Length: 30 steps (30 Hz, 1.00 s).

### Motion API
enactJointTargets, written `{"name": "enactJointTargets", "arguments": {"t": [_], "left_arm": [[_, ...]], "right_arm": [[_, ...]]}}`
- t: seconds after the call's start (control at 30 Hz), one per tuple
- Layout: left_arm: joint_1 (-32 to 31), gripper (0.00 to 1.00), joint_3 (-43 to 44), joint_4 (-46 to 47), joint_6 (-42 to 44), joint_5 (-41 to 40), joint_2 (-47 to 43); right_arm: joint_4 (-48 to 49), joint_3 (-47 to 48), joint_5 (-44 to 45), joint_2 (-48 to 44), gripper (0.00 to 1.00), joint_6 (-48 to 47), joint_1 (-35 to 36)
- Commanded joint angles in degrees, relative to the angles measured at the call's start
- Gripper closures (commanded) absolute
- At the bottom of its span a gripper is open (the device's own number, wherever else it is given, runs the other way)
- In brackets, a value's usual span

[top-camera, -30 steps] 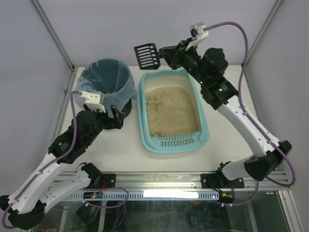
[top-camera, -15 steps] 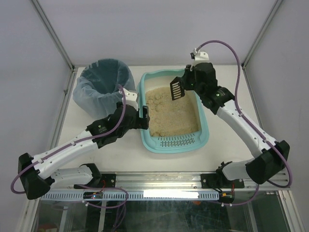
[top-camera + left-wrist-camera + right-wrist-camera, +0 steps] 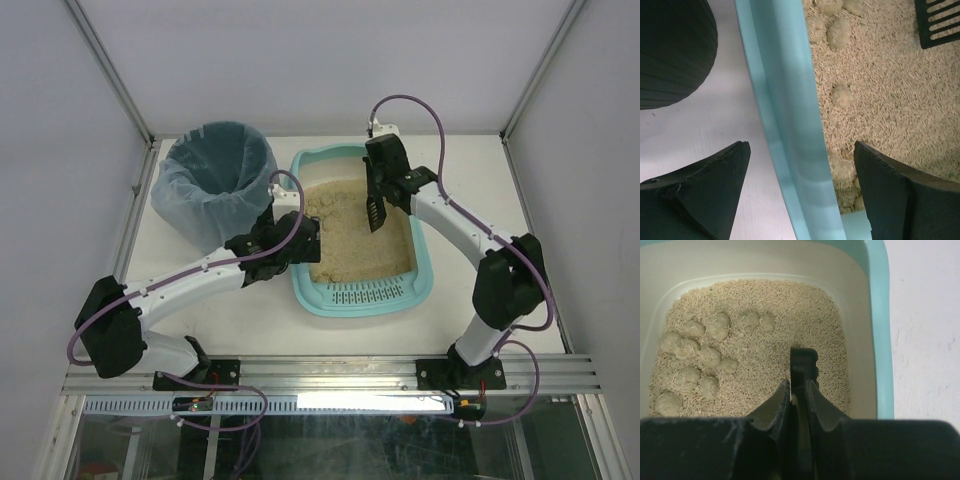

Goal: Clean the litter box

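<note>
Bin (image 3: 215, 180) with a bluish bag liner stands at the upper left of the overhead view, on the white table (image 3: 240, 310). Just right of it, the left gripper (image 3: 300, 240) sits at the left wall of the litter box (image 3: 365, 308). In the left wrist view its jaws are spread wide and straddle that teal rim: one finger (image 3: 705, 185) is outside over the table and the other is inside over the litter (image 3: 355, 250). They have hold of nothing.

The litter box lies at the centre of the overhead view, with its slotted grate (image 3: 368, 293) at the bottom end. Pale clumps (image 3: 690, 347) gather in the upper left part of the sand.

Further right, the right gripper (image 3: 380, 185) hangs over the upper half of the tray. Its jaws are pinched tight on the handle of a black slotted scoop (image 3: 375, 210), whose blade points down at the litter.
</note>
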Motion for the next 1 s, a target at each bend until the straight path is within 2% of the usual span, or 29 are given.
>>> {"name": "enactJointTargets", "arguments": {"t": [0.0, 0.13, 0.37, 0.67, 0.97], "left_arm": [[2.70, 0.13, 4.49, 1.88, -1.49, 0.24, 1.72], [3.46, 0.16, 5.65, 2.08, 0.08, 0.72, 4.15], [4.06, 0.25, 6.01, 3.10, 1.80, 1.81, 8.39], [4.09, 0.43, 5.80, 5.21, 4.43, 3.94, 10.23], [4.09, 0.51, 6.43, 5.53, 7.50, 5.09, 11.61]], "right_arm": [[2.22, 5.20, 3.43, 2.19, 1.00, -2.12, -0.90], [0.71, 7.98, 1.00, 5.65, 1.00, -1.91, -1.39], [-0.62, 9.29, -10.76, 8.77, 1.00, 2.03, -2.61], [3.05, 5.02, -24.05, 7.08, 1.00, 8.15, -2.67], [8.43, -2.37, -32.59, 6.89, 1.00, 13.65, -2.54]]}}
